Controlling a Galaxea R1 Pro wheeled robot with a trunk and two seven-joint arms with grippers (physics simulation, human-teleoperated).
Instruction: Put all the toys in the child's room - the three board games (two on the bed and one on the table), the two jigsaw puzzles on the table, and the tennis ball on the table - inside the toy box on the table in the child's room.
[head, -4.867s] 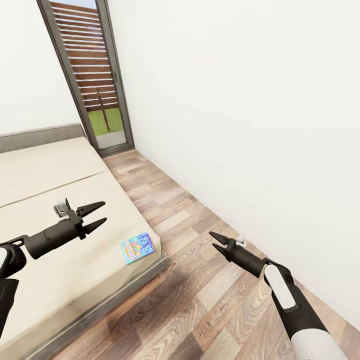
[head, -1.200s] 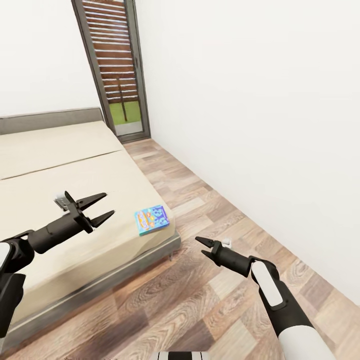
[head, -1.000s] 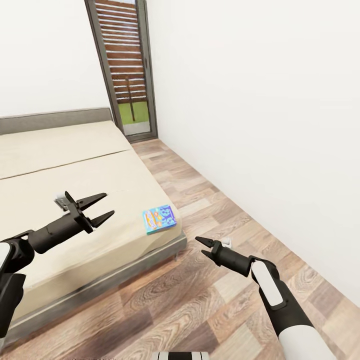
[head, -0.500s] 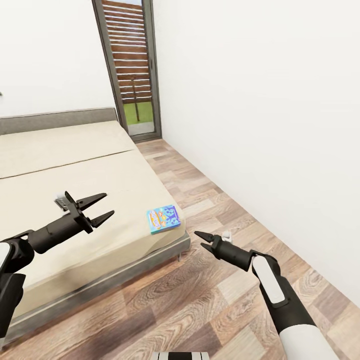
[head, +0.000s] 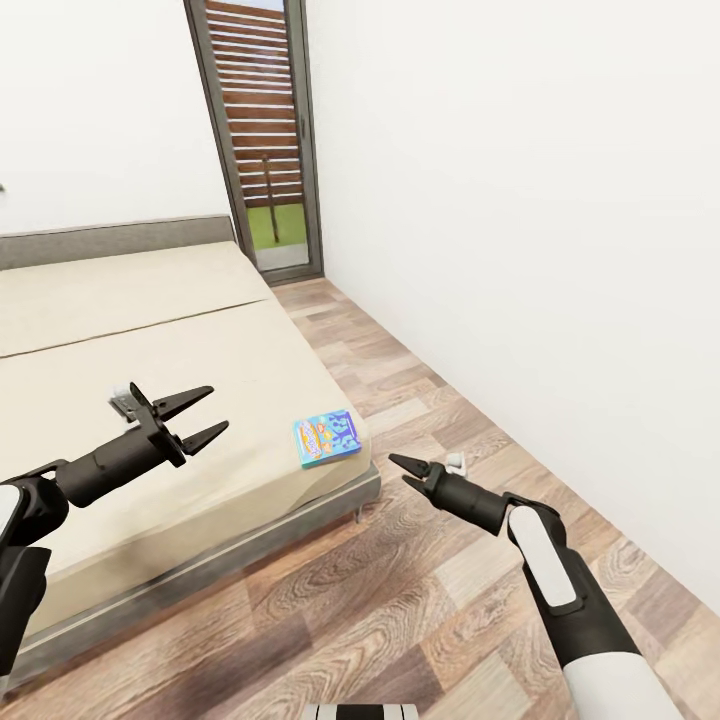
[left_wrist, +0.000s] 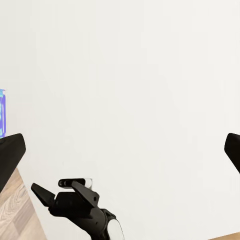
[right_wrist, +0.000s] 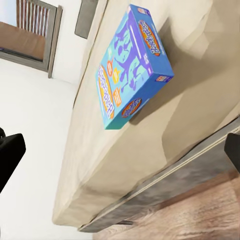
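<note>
Approaching 1 board game (head: 326, 439) at the bed (head: 150, 380) corner, right gripper (head: 400, 471) spread and empty, must next straddle it.

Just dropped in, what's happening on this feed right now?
The robot stands at the corner of the bed with nothing in hand. One blue board game lies flat near the mattress corner, untouched. The right gripper hangs open over the wooden floor just beside that corner, and its wrist camera looks straight at the game. The left gripper is open above the mattress, apart from the game. No grasp has started yet.
</note>
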